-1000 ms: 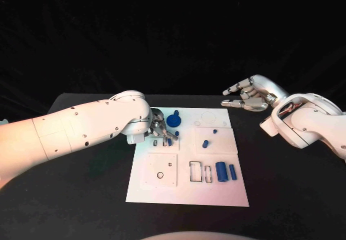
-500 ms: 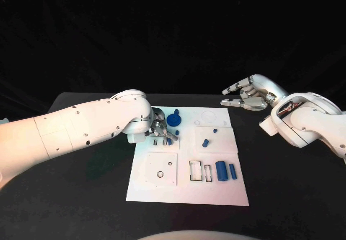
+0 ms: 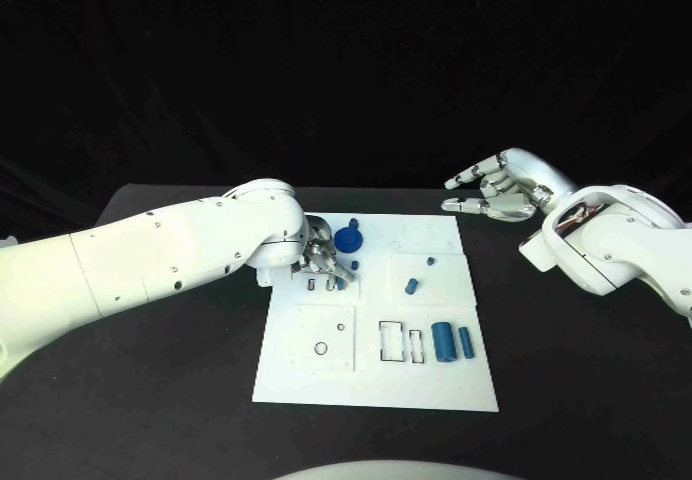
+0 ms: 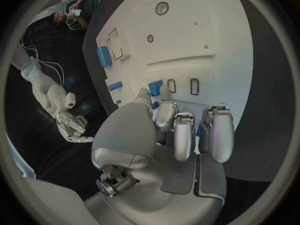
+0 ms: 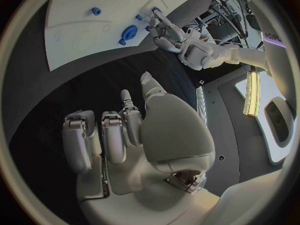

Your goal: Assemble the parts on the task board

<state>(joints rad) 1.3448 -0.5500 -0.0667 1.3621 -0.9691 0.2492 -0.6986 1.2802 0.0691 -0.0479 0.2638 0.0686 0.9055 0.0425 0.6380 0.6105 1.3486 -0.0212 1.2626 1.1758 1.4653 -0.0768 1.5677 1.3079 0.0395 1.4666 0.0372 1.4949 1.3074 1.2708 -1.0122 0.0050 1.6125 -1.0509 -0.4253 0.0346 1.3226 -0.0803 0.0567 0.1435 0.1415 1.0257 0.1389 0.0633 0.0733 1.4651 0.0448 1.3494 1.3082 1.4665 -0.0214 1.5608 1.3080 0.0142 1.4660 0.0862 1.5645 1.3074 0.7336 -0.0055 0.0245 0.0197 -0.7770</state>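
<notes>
Left hand [image 3: 323, 257] pinches a small blue part [image 4: 155, 90] over the slots at the task board's [image 3: 375, 380] far-left area, beside the round blue part [image 3: 348, 241]. Right hand [image 3: 498, 190] hovers off the board's far-right corner above the table [image 3: 173, 400], fingers loosely spread, holding nothing.

Left hand [image 3: 325, 262] crowding round part [image 3: 348, 240]; open table [image 3: 577, 350] rightward.

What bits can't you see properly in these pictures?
- Head view: the left hand covers its own fingertips, so whether it holds a blue part is unclear.
- Left wrist view: the thumb hides part of the small blue part.
- Head view: the task board markings are too small to read.
</notes>
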